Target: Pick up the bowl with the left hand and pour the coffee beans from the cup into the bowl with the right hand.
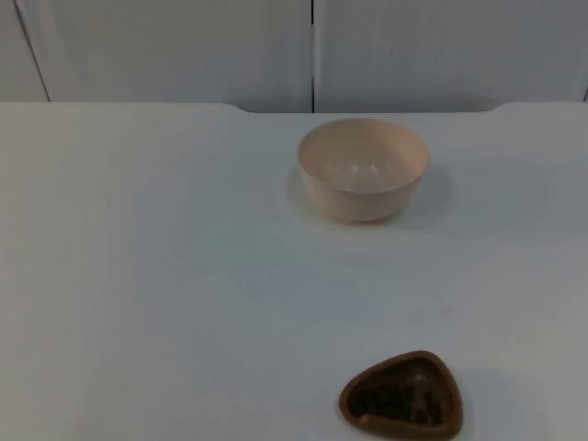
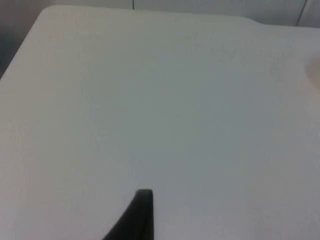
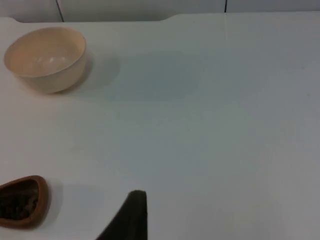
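An empty cream bowl stands upright on the white table, toward the back and a little right of centre. A brown, rounded-triangular cup holding dark coffee beans sits near the front edge, also right of centre. The right wrist view takes in both the bowl and the cup, well away from my right gripper, which hovers over bare table. My left gripper hangs above bare table too, with a pale sliver of the bowl far off to its side.
The grey partition wall closes off the back of the table. The table's left edge and rounded corner lie beyond the left gripper. Open white surface spreads between bowl and cup and across the left half.
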You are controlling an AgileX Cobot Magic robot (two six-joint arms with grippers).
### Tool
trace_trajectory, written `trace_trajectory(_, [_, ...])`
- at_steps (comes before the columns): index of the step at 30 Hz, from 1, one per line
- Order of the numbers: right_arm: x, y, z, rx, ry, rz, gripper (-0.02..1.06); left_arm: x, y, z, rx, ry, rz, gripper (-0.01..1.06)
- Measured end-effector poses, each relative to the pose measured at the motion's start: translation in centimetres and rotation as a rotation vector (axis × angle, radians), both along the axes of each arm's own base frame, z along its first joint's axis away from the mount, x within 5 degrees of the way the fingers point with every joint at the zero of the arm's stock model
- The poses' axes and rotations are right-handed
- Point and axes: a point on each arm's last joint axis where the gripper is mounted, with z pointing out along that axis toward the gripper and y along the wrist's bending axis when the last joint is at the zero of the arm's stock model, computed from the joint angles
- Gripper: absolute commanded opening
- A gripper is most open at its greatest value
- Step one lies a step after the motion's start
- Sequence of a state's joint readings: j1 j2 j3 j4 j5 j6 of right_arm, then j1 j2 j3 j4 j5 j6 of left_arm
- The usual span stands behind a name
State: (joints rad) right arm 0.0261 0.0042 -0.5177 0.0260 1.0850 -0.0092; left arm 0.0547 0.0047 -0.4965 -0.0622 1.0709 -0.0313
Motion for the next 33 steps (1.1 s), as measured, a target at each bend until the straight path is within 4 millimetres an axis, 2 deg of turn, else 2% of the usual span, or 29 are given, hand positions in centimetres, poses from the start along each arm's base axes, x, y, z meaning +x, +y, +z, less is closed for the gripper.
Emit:
trace_trajectory(7, [0.0,0.0,0.0,0.000,0.000,0.000,1.05,0.5,-0.3,0.3,-0.042,0.017,-0.025,1.03])
trace_trajectory(11, [0.0,0.0,0.0,0.000,0.000,0.000,1.05,0.7,-0.4,1.7,-0.042,-0.012,-0.029,1.01])
trace_trajectory(17, [0.0,0.0,0.0,0.000,0.000,0.000,1.05,0.9,-0.4,2.6,-0.051,-0.023,-0.033,1.01])
trace_trajectory(28, [0.0,0.0,0.0,0.000,0.000,0.000,1.05,2.3,-0.4,4.2,-0.064,0.002,-0.036,1.01])
trace_trajectory(33, [0.0,0.0,0.0,0.000,0.000,0.000,1.05,3.6,-0.4,4.8,-0.050,0.045,-0.045,1.01])
